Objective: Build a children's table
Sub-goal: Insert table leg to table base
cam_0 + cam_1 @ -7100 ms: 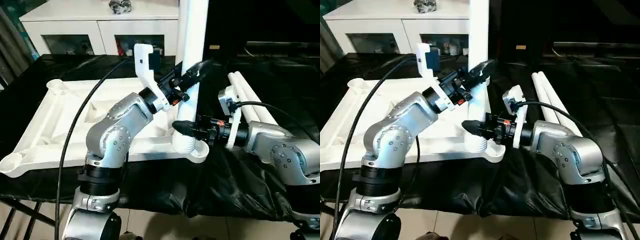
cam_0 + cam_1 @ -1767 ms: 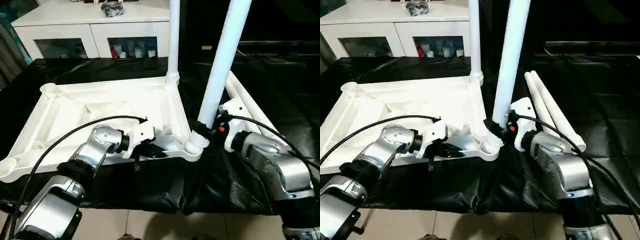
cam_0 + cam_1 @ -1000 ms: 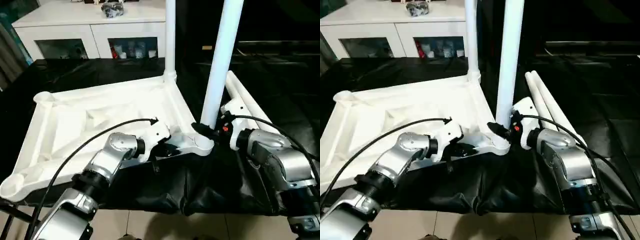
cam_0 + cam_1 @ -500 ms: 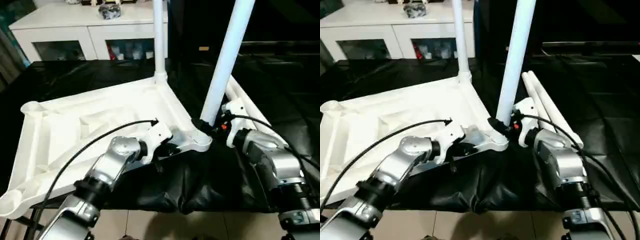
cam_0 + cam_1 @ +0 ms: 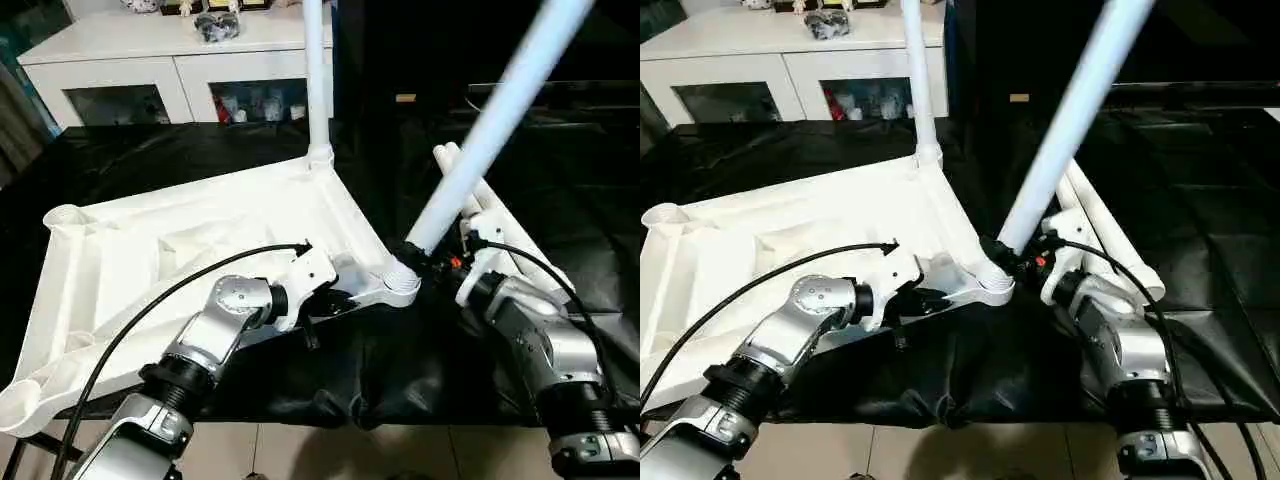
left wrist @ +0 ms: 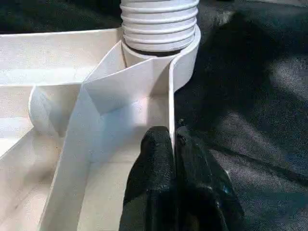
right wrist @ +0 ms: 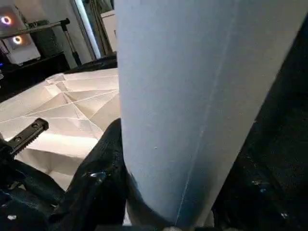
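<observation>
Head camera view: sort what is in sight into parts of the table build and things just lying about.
Part of the build:
- white tabletop, underside up
- upright leg in the far corner socket
- tilted leg at the near corner socket, held by the right gripper
- two spare legs on the black cloth

Lying about:
- white cabinet behind
- small items on its top

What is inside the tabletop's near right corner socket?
The ribbed end of a leaning white leg sits in the socket. How deep it goes is hidden by the socket wall.
</observation>
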You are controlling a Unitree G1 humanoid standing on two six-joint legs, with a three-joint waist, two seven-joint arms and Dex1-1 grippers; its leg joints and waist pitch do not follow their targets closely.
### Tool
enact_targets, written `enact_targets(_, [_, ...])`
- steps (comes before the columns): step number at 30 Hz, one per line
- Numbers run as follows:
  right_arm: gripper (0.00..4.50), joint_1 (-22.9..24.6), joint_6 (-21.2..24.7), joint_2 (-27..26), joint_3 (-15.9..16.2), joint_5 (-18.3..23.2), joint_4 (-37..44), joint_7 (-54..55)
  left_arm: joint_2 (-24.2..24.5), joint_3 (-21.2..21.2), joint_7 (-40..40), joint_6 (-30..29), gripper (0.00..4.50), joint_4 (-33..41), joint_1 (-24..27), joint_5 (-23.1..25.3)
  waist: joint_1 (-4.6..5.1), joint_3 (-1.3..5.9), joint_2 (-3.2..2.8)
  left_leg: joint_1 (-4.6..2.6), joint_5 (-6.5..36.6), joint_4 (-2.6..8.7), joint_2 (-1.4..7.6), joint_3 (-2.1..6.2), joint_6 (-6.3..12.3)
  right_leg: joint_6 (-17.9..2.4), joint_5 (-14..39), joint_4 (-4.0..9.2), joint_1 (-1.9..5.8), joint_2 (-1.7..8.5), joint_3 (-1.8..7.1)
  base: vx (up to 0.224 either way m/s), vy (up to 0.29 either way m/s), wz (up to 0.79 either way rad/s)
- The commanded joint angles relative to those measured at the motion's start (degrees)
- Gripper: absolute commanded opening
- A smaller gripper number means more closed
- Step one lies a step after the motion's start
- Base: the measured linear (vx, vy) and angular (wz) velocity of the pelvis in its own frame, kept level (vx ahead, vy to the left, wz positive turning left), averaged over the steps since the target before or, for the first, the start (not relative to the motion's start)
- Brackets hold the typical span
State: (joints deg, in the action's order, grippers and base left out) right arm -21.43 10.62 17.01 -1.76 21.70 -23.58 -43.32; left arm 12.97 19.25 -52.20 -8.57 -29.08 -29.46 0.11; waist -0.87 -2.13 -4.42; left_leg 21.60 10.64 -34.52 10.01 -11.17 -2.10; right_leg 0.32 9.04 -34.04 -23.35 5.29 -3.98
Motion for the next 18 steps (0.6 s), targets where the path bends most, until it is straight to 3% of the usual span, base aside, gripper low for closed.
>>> enact_targets(1, [1.88, 3.1, 1.3, 1.3, 1.8, -4.7, -3.6, 1.1, 1.0, -1.4, -1.6, 2.3, 0.00, -0.3, -0.5, -1.4, -0.15, 2.94, 1.44, -0.54, 18.6, 4.19, 2.24, 1.66, 2.99, -7.4, 31.8, 6.20, 2.00, 3.04, 1.68, 0.000, 0.000, 0.00])
enact_targets(6, [1.88, 3.8, -0.6, 3.2, 6.5, -9.9, -1.3, 1.1, 1.4, -1.1, -1.7, 2.9, 0.00, -0.1, -0.2, -1.0, 0.01, 2.63, 1.54, -0.73, 20.2, 4.26, 2.08, 1.77, 2.38, -5.5, 36.1, 6.68, 1.70, 3.02, 1.55, 0.000, 0.000, 0.00])
enact_targets(7, [1.88, 3.4, -1.0, 4.0, 8.6, -11.9, -0.5, 0.6, 1.8, -0.6, -1.8, 3.9, 0.00, -0.2, -0.2, -0.1, 0.20, 2.57, 1.83, -0.82, 21.0, 4.22, 2.04, 1.77, 2.29, -5.0, 37.5, 6.92, 1.52, 3.01, 1.48, 0.000, 0.000, 0.00])
enact_targets(8, [1.88, 3.1, -0.9, 4.3, 9.4, -12.5, -0.1, 0.4, 2.1, -0.3, -1.8, 4.4, 0.00, -0.2, -0.2, 0.4, 0.21, 2.57, 2.08, -0.77, 21.3, 4.22, 2.01, 1.91, 2.18, -4.4, 38.5, 6.94, 1.55, 3.05, 1.40, 0.000, 0.000, 0.00])
enact_targets(12, [1.88, 1.6, 0.4, 4.7, 10.6, -12.5, 0.4, -0.9, 2.4, -0.2, -2.2, 4.4, 0.00, 0.4, 0.1, 0.4, 0.84, 2.37, 1.99, -1.05, 23.7, 4.11, 1.88, 2.14, 1.81, -2.9, 42.3, 7.47, 1.06, 3.07, 1.13, 0.000, 0.000, 0.00])
enact_targets(13, [1.88, 0.6, 0.8, 4.9, 11.4, -12.8, -0.2, -2.1, 2.7, -0.1, -2.6, 4.4, 0.00, 1.0, 0.3, 0.3, 1.10, 2.42, 2.45, -0.87, 24.3, 4.38, 2.05, 2.28, 1.70, -2.9, 41.5, 7.52, 1.28, 3.00, 0.96, 0.000, 0.000, 0.00])
enact_targets(15, [1.88, 0.6, 0.8, 4.9, 11.4, -12.8, -0.2, -2.1, 2.7, -0.1, -2.6, 4.4, 0.00, 1.0, 0.3, 0.3, 1.07, 2.47, 2.09, -0.79, 24.3, 4.67, 2.24, 2.45, 1.67, -3.5, 39.7, 7.25, 1.48, 3.07, 0.98, 0.000, 0.000, 0.00])
enact_targets(18, [1.88, -1.1, 1.1, 5.0, 12.5, -12.3, -1.8, -5.6, 3.8, 0.2, -4.3, 4.5, 0.00, 2.2, 0.8, 0.0, 1.18, 2.53, 2.26, -0.68, 24.4, 4.97, 2.48, 2.45, 1.92, -5.0, 36.5, 7.02, 1.64, 3.21, 1.18, 0.000, 0.000, 0.00])
